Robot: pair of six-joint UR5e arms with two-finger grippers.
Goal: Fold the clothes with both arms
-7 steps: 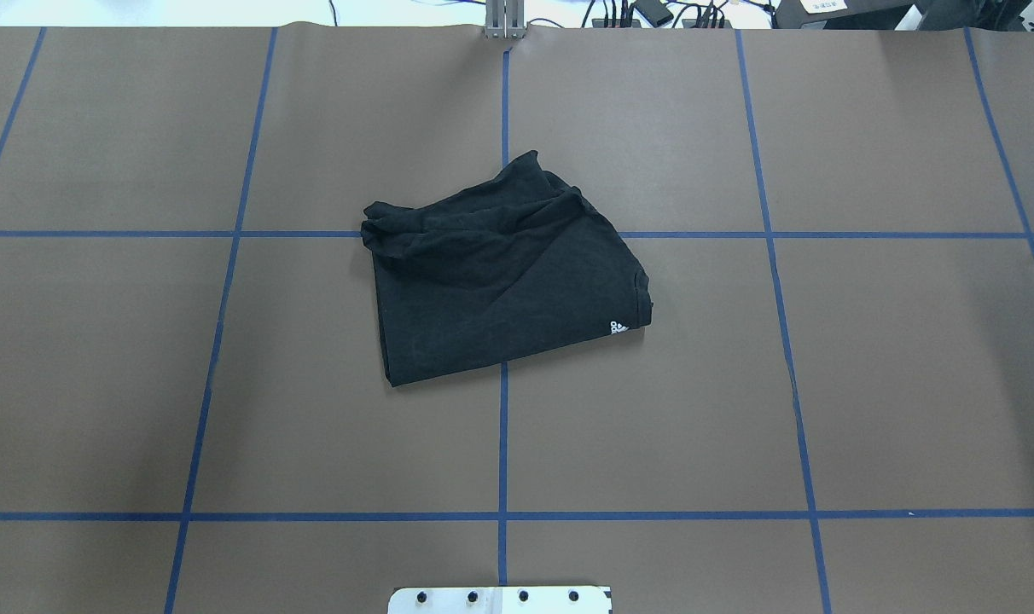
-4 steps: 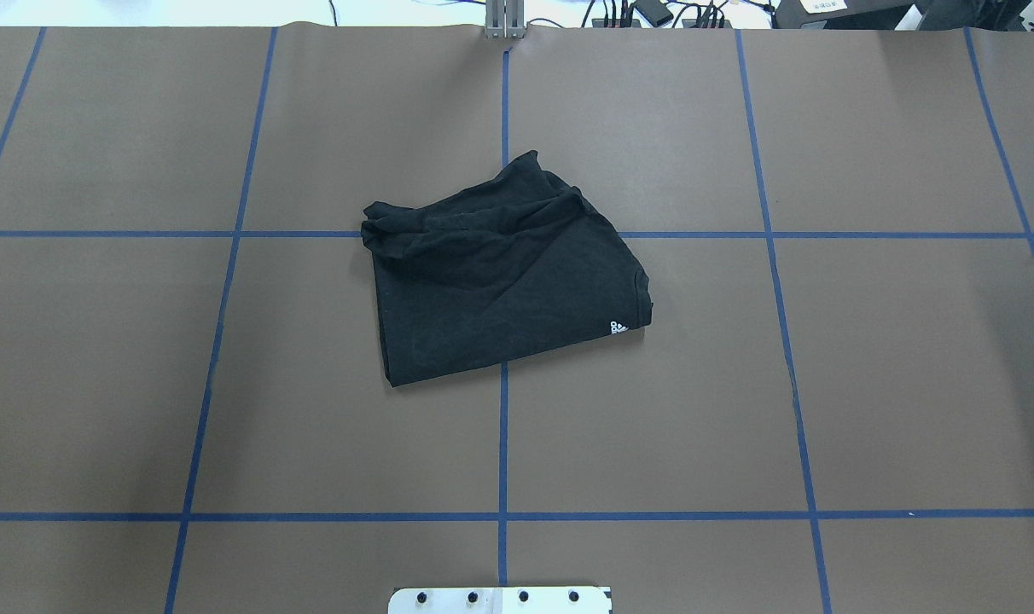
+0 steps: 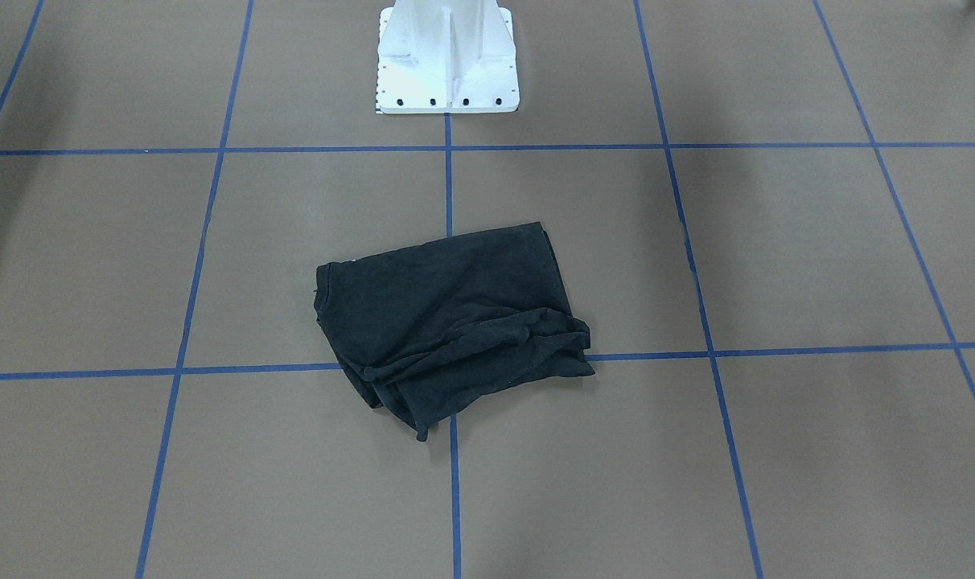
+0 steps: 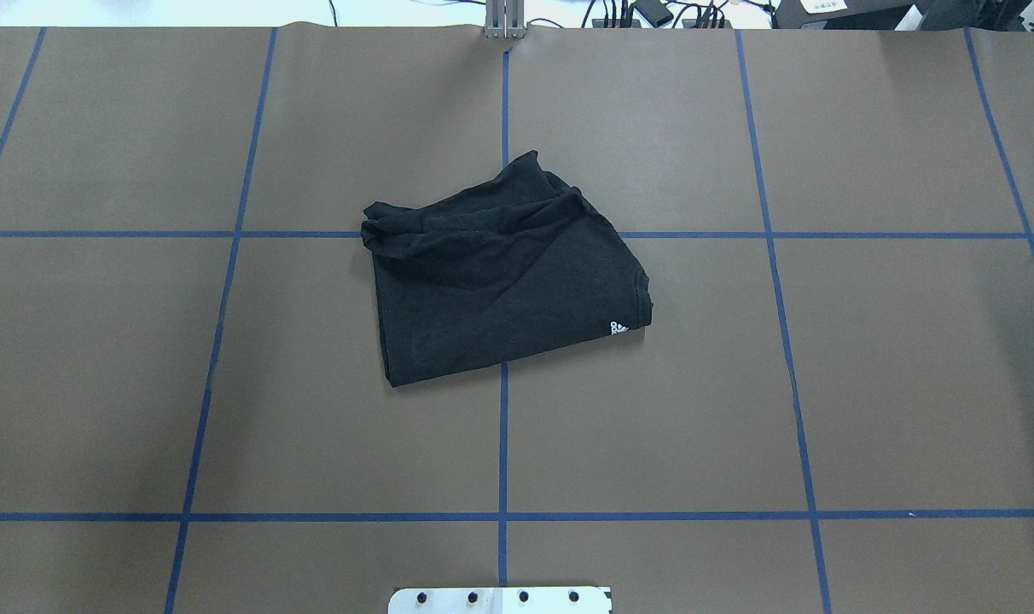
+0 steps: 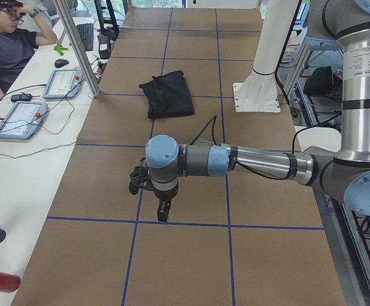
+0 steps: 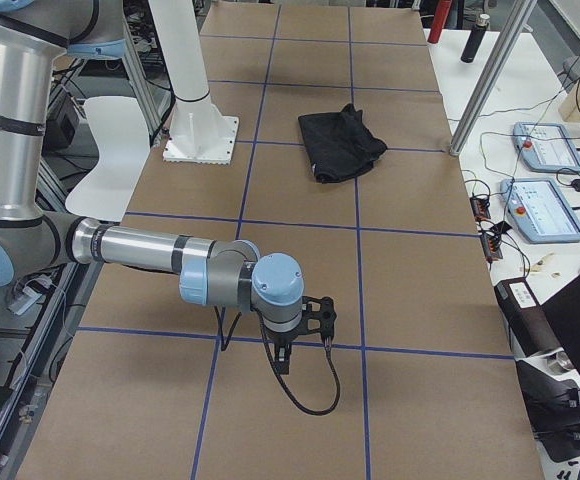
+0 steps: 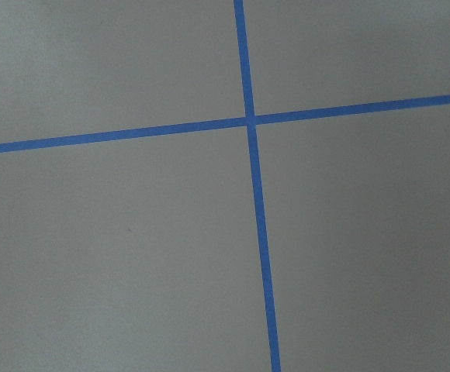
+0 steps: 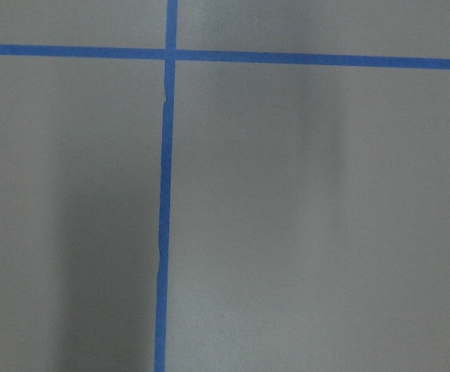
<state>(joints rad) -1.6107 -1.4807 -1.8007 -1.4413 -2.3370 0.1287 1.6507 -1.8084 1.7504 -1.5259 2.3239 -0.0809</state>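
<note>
1. Black T-shirt [image 4: 500,290] lies roughly folded at the middle of the bench [image 4: 867,384]; far edge bunched, near edge flat.
2. The left pincer [image 5: 162,211] and right pincer [image 6: 282,362] hang over bare bench, well apart from it, holding nothing; how far open, we cannot tell.
3. We judge it light, limp, not slippery; pinch two flat near corners through all layers, not the bunch.

My brown table [image 4: 909,384], gridded with blue tape [image 4: 502,443], carried the folded black T-shirt [image 4: 500,290] at its middle and my white base [image 3: 447,56] by my edge.
</note>
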